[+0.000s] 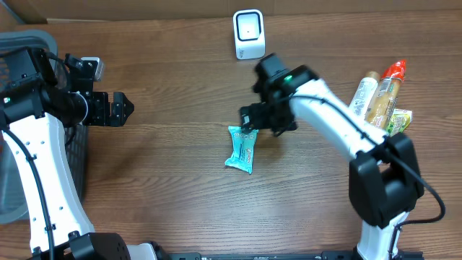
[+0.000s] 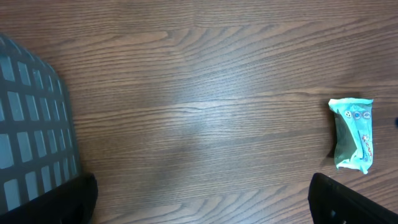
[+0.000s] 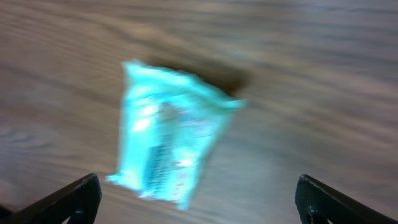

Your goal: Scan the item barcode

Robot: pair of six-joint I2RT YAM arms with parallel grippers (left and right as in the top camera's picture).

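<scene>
Overhead, packet: the teal packet (image 1: 242,149) is seen lying flat on the wooden surface (image 1: 166,188), mid-table, well apart from the white scanner (image 1: 248,34) at the far edge.
Overhead, right claw: the right claw (image 1: 254,124) is held just above the packet's upper end, with nothing gripped.
Overhead, left claw: the left claw (image 1: 123,107) is parked beside the grey basket (image 1: 18,43), spread and empty.
Overhead, other goods: bottles and pouches (image 1: 379,97) are stacked at the right edge and should be left alone.
Left wrist, packet: the packet (image 2: 352,134) is shown far off to the right, with the basket (image 2: 31,124) at the left. The left claw (image 2: 204,186) is spread wide and has no part in this step.
Left wrist, printed face: markings can be made out on the packet, but no barcode can be told.
Right wrist, claw: the right claw (image 3: 198,186) is spread, and the blurred packet (image 3: 168,149) lies on the surface beyond its fingers (image 3: 74,199), not pinched.
Right wrist, advice: the packet would best be straddled across its narrow width and pinched near one end, so that the printed face is left uncovered.
Right wrist, carry: it should then be lifted clear and turned until that face is presented squarely to the scanner window.
Right wrist, risk: a soft wrapper may crumple or slip if only an edge is caught.
</scene>
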